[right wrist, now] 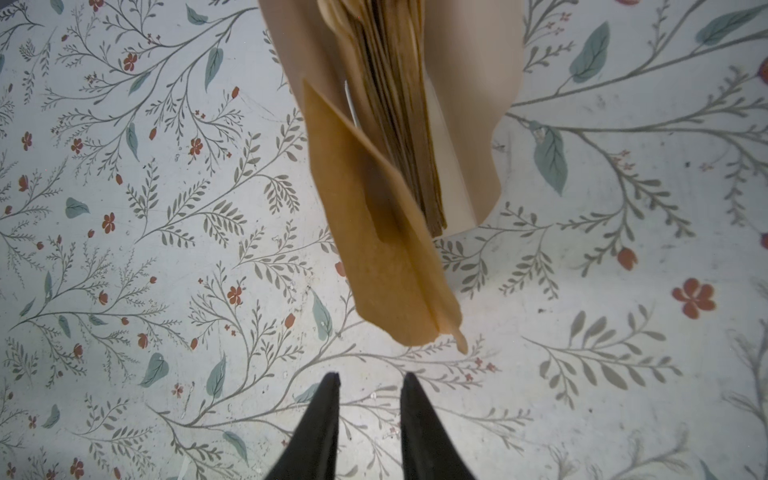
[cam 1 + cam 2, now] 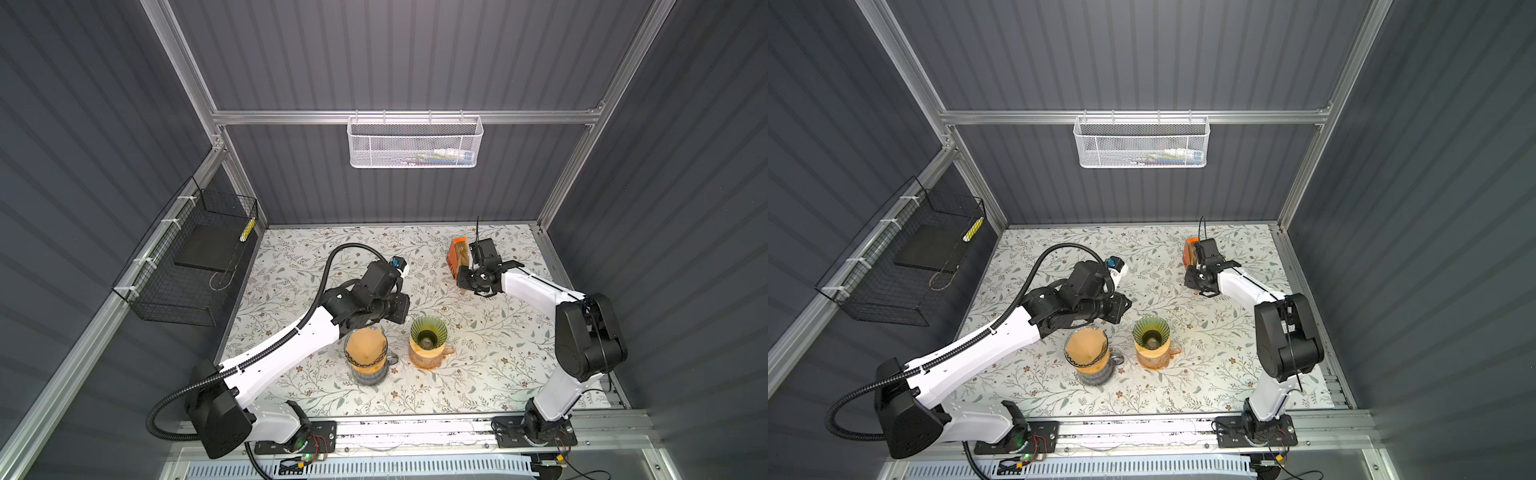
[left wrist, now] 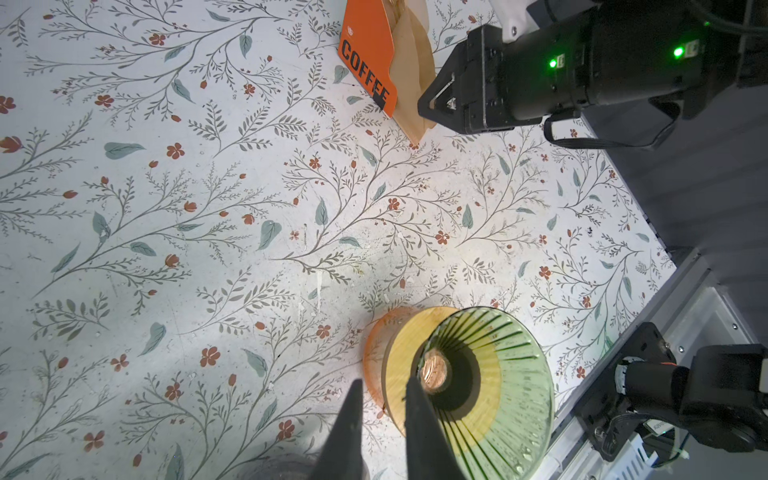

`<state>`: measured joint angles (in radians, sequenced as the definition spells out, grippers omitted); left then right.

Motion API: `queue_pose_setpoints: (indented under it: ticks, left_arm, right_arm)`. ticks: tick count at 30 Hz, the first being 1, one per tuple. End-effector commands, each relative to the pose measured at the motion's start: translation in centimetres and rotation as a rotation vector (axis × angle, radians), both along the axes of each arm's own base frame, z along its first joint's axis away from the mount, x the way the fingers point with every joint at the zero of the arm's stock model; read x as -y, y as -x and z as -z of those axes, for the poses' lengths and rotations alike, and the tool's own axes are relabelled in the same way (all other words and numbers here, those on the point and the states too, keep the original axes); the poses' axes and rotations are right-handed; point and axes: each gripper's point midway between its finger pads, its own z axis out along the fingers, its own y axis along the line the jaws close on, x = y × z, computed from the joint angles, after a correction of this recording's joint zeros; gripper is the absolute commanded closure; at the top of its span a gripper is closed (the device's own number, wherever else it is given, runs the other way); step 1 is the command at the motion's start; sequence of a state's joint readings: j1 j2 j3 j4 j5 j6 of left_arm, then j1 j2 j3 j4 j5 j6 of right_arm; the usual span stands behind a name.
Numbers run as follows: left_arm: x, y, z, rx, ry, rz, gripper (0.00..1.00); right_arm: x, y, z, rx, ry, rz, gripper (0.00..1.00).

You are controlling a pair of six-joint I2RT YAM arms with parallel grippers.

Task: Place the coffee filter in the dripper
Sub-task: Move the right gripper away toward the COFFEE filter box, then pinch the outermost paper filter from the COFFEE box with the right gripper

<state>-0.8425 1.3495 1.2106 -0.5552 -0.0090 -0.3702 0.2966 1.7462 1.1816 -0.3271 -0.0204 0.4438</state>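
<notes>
A green glass dripper (image 2: pixel 428 331) (image 2: pixel 1151 330) (image 3: pixel 486 374) stands empty on an orange server near the table's middle. To its left, a second dripper (image 2: pixel 366 352) on a glass carafe holds a brown paper filter. An orange coffee filter box (image 2: pixel 456 257) (image 3: pixel 368 62) stands at the back right, with a stack of filters inside. One brown coffee filter (image 1: pixel 386 249) sticks out of it toward my right gripper (image 1: pixel 370 376) (image 2: pixel 462 279), which is open and empty just short of the filter's tip. My left gripper (image 3: pixel 384 384) (image 2: pixel 402 312) hovers open and empty beside the green dripper's rim.
A white mesh basket (image 2: pixel 415 141) hangs on the back wall. A black wire basket (image 2: pixel 187 257) is fixed to the left wall. The floral table (image 2: pixel 478 374) ends at a metal rail (image 2: pixel 415 432) in front, where both arm bases sit.
</notes>
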Motion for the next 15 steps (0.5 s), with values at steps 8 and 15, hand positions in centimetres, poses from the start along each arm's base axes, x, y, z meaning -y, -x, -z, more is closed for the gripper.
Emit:
queue_pose_setpoints:
  ticks: [8, 15]
  left_arm:
    - [-0.5, -0.1, -0.3, 0.006, 0.003, -0.011, 0.80]
    - [-0.5, -0.2, -0.2, 0.005, 0.002, -0.010, 0.80]
  right_arm:
    - [0.2, -1.6, 0.2, 0.008, 0.009, 0.008, 0.73]
    - [0.4, -2.2, 0.6, 0.003, 0.022, 0.011, 0.73]
